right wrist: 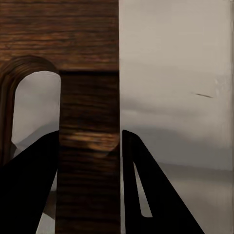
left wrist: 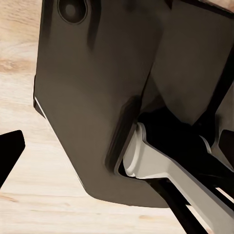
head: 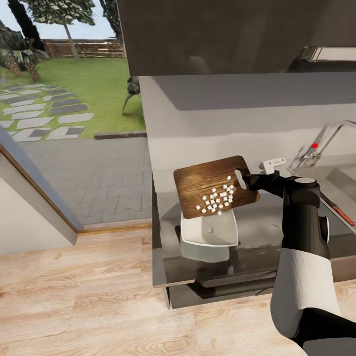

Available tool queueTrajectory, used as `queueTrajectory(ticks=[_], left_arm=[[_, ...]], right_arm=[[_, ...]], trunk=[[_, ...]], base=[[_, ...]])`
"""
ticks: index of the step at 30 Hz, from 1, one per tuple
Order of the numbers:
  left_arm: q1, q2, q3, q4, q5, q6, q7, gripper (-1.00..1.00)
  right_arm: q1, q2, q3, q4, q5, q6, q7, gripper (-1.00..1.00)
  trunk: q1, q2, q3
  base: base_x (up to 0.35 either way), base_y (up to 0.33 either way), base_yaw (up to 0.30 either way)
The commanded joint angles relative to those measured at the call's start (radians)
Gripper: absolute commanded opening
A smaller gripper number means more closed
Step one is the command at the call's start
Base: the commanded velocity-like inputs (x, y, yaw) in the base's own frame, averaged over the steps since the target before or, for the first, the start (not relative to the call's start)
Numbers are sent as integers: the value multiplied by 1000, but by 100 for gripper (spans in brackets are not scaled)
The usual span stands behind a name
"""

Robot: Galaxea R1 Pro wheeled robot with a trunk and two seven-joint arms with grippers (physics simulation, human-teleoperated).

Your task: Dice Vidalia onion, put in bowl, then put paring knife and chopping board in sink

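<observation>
Grey counter carries a white bowl. Above it, the right tool clamps the chopping board by its handle end, tilting it so diced onion slides bowlward. Sink beyond.

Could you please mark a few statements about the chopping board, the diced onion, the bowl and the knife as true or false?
1. The right gripper is shut on the chopping board at its handle end. True; its fingers clamp the strip beside the handle hole.
2. The board lies flat on the countertop. False; it is held up, tilted over the bowl.
3. Most of the diced onion is still on the board. True; one cube lies in the bowl.
4. The bowl stands in the sink. False; it stands on the countertop.
5. The paring knife lies on the board. False; it lies to the right, beside the arm, near the sink.
</observation>
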Motion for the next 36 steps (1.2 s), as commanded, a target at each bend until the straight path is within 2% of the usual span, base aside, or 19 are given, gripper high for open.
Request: queueTrajectory(ticks=[1,30,36], left_arm=[[-2,1,-7,-5,6,-7,6,100],[-2,1,-7,-5,6,-7,6,100],[-2,1,-7,-5,6,-7,6,100]], right_arm=[[-1,1,-2,-1,8,1,9,-100],[-1,1,1,-2,8,-11,5,-100],[-1,1,3,-2,8,-11,5,-100]], trunk=[[1,-2,-2],[1,-2,-2],[1,-2,-2]], base=[[0,0,0],[0,1,0],[0,174,0]])
